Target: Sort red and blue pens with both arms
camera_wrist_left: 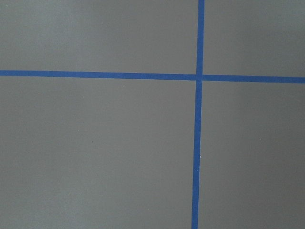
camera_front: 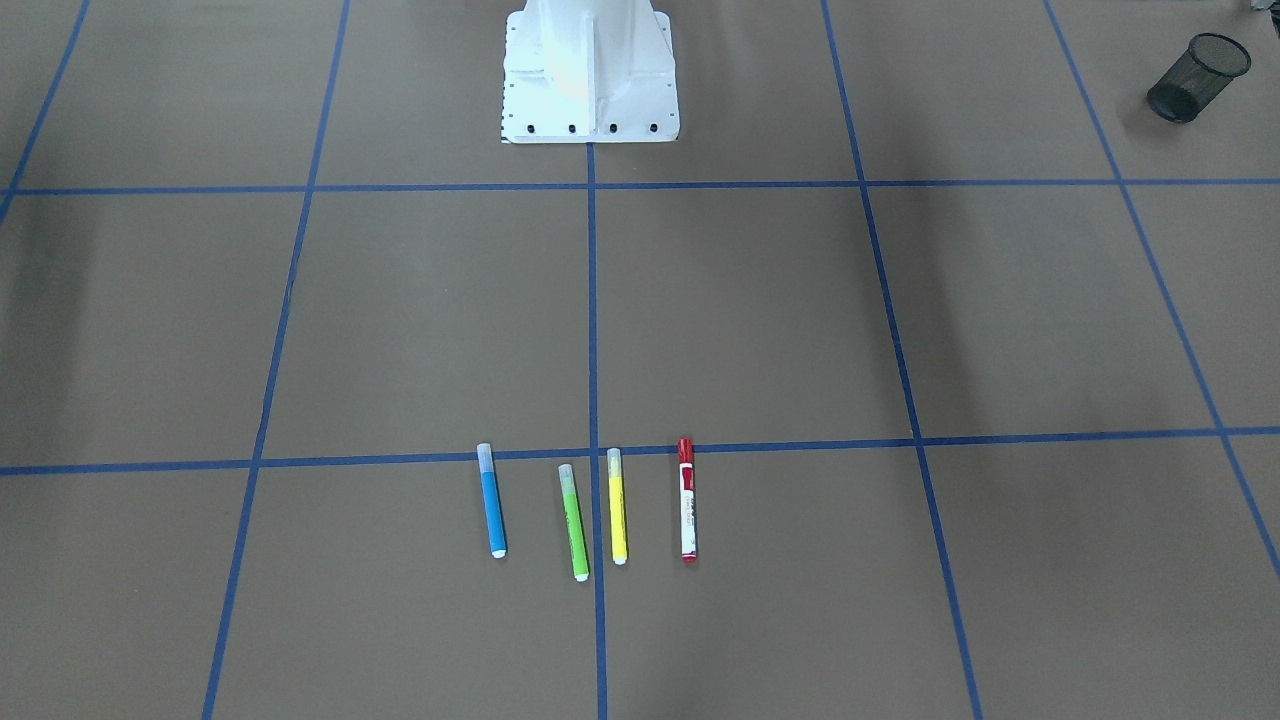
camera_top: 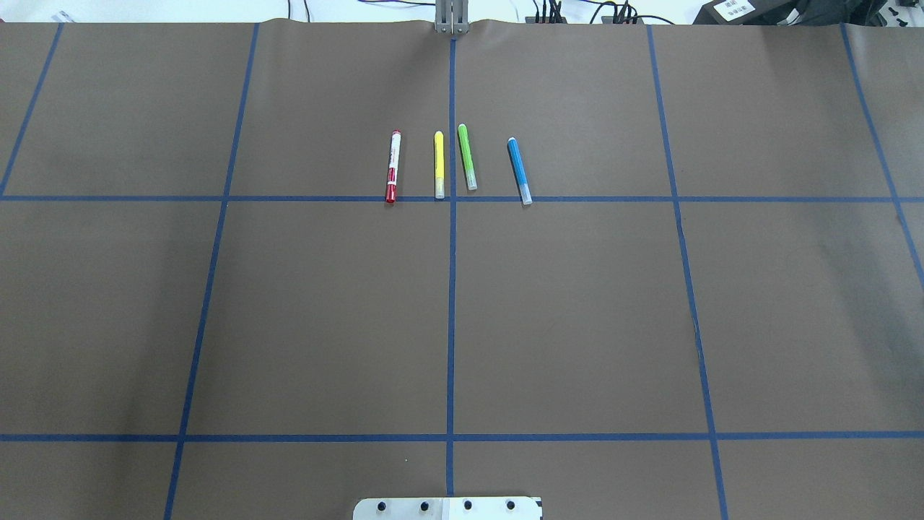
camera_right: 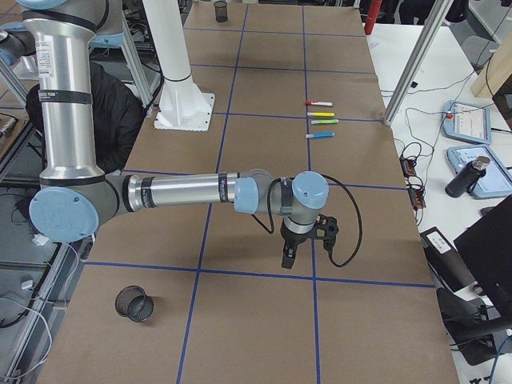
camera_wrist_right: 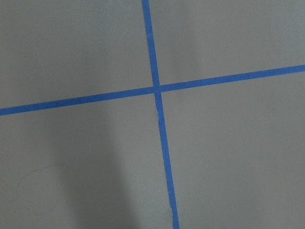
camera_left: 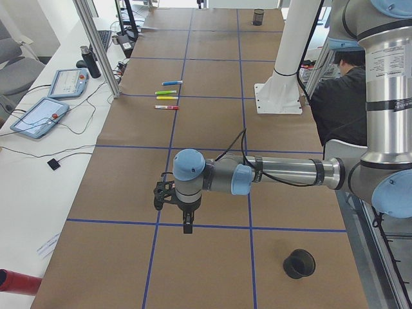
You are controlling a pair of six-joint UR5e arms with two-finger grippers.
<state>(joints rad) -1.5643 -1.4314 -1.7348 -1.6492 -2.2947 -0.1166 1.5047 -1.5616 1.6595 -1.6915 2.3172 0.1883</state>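
Observation:
The red pen (camera_front: 687,500) (camera_top: 393,166), white-barrelled with a red cap, and the blue pen (camera_front: 493,500) (camera_top: 519,171) lie at the two ends of a row of markers on the brown table, on the side away from the robot base. Both also show small in the side views: red pen (camera_left: 167,107) (camera_right: 318,104), blue pen (camera_left: 172,82) (camera_right: 320,135). My left gripper (camera_left: 187,222) hangs high over the table far from the row. My right gripper (camera_right: 288,256) does the same at the other end. I cannot tell whether either is open or shut.
A green marker (camera_front: 574,522) and a yellow marker (camera_front: 617,505) lie between the two pens. A black mesh cup (camera_front: 1198,77) (camera_left: 299,263) stands near my left arm, another mesh cup (camera_right: 134,303) near my right. The white robot base (camera_front: 590,80) and a seated person (camera_left: 335,96) are behind.

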